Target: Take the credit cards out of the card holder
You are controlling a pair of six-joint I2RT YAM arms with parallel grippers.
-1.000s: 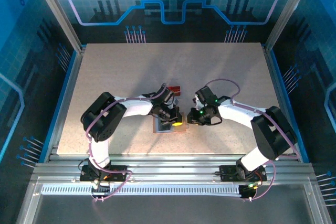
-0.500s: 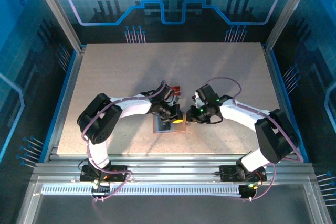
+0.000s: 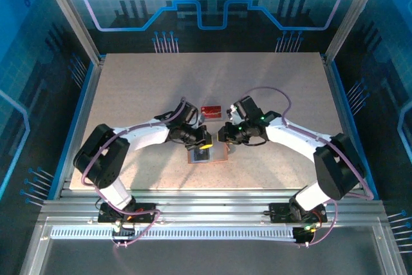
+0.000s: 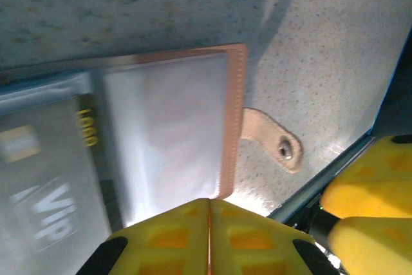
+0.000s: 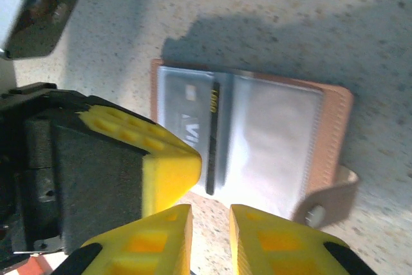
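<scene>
The card holder [image 3: 207,154] lies spread open and flat on the table [image 3: 129,94], between the two arms and near the front edge, with its clear sleeves [image 4: 167,127] facing up and its clasp tab [image 4: 273,143] flopped out to one side. A red card [image 3: 211,110] is already out, lying on the table just beyond the holder. One VIP card [image 4: 45,178] sits tucked under the plastic of the other sleeve, so the job looks only partly done. The left gripper [image 4: 209,236] hangs over the holder's near edge with its fingers pressed tight together and nothing between them. Whether it is actually pressing on the leather can't be told. The right gripper [image 5: 210,243] hovers just beside it, off the holder's edge, with its fingers a narrow slot apart and empty. To do this step well, one arm should pin the holder flat so it can't skid. The other should slide a fingertip along the sleeve's open edge, catch the card's exposed rim and draw it straight out in line with the pocket. Pulling at an angle would likely drag the whole holder or buckle the plastic.
</scene>
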